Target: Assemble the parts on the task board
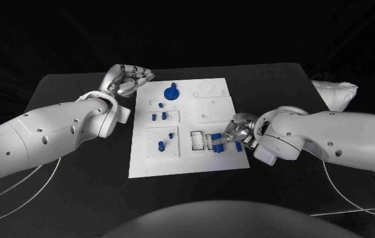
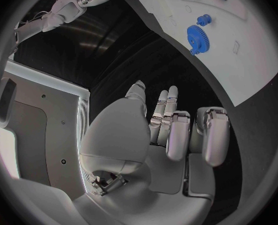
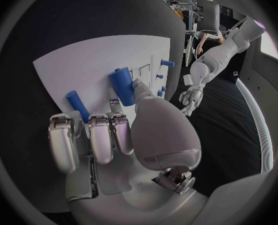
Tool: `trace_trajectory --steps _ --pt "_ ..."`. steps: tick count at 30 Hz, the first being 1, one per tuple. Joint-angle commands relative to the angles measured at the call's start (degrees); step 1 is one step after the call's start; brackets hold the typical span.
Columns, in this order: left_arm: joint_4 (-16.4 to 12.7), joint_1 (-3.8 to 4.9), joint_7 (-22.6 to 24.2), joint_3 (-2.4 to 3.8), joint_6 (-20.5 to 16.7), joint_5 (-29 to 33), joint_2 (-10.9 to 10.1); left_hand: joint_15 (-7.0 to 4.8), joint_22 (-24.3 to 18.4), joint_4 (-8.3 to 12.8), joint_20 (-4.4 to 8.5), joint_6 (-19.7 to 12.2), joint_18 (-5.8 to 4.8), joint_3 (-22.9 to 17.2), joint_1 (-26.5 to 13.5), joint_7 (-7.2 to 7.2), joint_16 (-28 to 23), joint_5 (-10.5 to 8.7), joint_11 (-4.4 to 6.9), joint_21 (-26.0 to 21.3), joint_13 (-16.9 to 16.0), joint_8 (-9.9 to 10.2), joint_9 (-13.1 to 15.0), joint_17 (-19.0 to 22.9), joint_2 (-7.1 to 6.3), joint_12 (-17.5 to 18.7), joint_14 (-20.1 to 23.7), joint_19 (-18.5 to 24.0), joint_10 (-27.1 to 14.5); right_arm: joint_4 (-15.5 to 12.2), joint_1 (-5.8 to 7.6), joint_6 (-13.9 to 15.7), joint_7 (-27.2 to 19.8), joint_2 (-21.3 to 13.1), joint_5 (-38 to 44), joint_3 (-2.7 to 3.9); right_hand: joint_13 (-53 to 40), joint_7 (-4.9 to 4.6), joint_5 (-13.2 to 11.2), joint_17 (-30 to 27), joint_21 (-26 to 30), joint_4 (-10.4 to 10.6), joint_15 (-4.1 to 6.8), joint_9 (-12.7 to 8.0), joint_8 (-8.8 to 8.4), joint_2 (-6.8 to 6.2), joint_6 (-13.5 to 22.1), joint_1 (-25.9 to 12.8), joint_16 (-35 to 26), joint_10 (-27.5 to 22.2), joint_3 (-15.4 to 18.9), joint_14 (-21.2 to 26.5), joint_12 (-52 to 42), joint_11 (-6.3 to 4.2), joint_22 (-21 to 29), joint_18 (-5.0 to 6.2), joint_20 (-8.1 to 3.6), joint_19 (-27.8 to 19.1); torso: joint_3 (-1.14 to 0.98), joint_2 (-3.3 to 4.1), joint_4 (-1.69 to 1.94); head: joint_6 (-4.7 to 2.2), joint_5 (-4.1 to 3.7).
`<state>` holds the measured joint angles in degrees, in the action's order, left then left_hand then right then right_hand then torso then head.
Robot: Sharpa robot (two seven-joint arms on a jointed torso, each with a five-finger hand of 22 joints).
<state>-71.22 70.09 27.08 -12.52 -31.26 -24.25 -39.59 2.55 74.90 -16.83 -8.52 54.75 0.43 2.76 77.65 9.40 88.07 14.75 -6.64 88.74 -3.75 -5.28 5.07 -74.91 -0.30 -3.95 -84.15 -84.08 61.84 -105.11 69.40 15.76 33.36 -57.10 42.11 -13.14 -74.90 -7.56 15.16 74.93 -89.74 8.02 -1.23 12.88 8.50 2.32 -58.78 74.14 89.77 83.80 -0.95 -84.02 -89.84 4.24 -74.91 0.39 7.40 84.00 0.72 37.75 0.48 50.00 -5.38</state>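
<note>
The white task board lies flat in the middle of the black worktop, with small blue parts spread over it. Near its far edge sits a blue gear with a small blue peg just beside it; in the left wrist view the same gear shows toothed and lying flat on the board. Further toward the robot, two short blue pegs stand in a square recess, and another blue piece stands in a second recess at the board's left side.

The right hand rests over the board's near right part, beside a rectangular slot. Its fingers are closed around a blue cylinder, thumb on one side, the other fingers curled in below it; the cylinder lies on its side, parallel to the board. A second blue cylinder lies on the board just beside the fingers. In the head view, blue pieces show under this hand.

The left hand hovers off the board's far left corner, above the bare worktop. It holds nothing; its fingers are loosely curled and apart.
</note>
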Motion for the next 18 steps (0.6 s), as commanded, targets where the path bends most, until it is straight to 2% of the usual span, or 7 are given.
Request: trace_trajectory --steps 1,14,17,18 --pt "-0.2 -0.01 0.6 0.04 0.3 -0.2 0.0 -0.29 14.5 0.1 0.26 0.3 0.02 0.3 -0.2 -0.05 -0.1 0.23 0.38 -0.4 0.0 0.2 -0.1 -12.0 0.5 0.1 -4.7 -4.6 -0.1 0.1 0.07 1.5 -0.8 -0.5 -5.3 -0.36 -15.1 -0.16 0.0 15.1 -0.3 -7.7 0.21 0.0 0.37 2.48 -0.3 2.1 0.2 6.2 -7.8 -6.0 -0.2 -0.11 -15.1 -0.39 -0.03 6.0 0.01 0.0 -0.02 0.0 0.11" --pt "-0.1 -0.01 0.5 0.04 0.4 -0.2 0.0 -0.29 14.5 0.1 0.26 0.3 0.02 0.3 -0.2 -0.05 -0.1 0.23 0.38 -0.4 0.0 0.2 -0.1 -12.0 0.5 0.1 -4.7 -4.6 -0.1 -0.1 1.53 1.7 -3.0 -0.6 -8.6 -0.32 -15.1 0.05 -0.2 15.1 -0.3 -8.2 0.35 -0.3 0.06 2.26 -0.9 2.3 0.2 6.2 -8.4 -6.0 -0.2 -0.28 -15.1 -0.39 -0.14 6.0 0.04 -0.03 -0.03 0.0 0.05" --pt "-0.1 -0.01 0.5 0.04 0.4 -0.2 0.1 -0.29 14.5 0.1 0.26 0.3 0.02 0.3 -0.2 -0.05 -0.1 0.23 0.38 -0.4 0.0 0.2 -0.1 -12.0 0.5 0.1 -4.7 -4.6 -0.1 0.0 1.63 1.5 -3.1 -0.4 -8.8 -0.32 -15.1 0.14 -0.3 15.1 -0.3 -8.4 0.41 -0.4 -0.03 2.28 -1.1 2.4 0.2 6.2 -8.6 -6.0 -0.2 -0.34 -15.1 -0.39 -0.17 6.0 0.1 0.01 0.06 0.0 0.08" --pt "-0.1 -0.01 0.5 0.04 0.4 -0.2 0.1 -0.29 14.5 0.1 0.26 0.3 0.02 0.3 -0.2 -0.05 -0.1 0.23 0.38 -0.4 0.0 0.2 -0.1 -12.0 0.5 0.1 -4.7 -4.6 -0.1 0.0 1.67 1.7 -3.2 -0.4 -8.8 -0.32 -15.1 0.2 -0.4 15.1 -0.3 -8.4 0.46 -0.5 -0.08 2.28 -1.2 2.4 0.2 6.2 -8.7 -6.0 -0.2 -0.39 -15.1 -0.39 -0.2 6.0 0.06 0.05 0.08 0.0 0.12"
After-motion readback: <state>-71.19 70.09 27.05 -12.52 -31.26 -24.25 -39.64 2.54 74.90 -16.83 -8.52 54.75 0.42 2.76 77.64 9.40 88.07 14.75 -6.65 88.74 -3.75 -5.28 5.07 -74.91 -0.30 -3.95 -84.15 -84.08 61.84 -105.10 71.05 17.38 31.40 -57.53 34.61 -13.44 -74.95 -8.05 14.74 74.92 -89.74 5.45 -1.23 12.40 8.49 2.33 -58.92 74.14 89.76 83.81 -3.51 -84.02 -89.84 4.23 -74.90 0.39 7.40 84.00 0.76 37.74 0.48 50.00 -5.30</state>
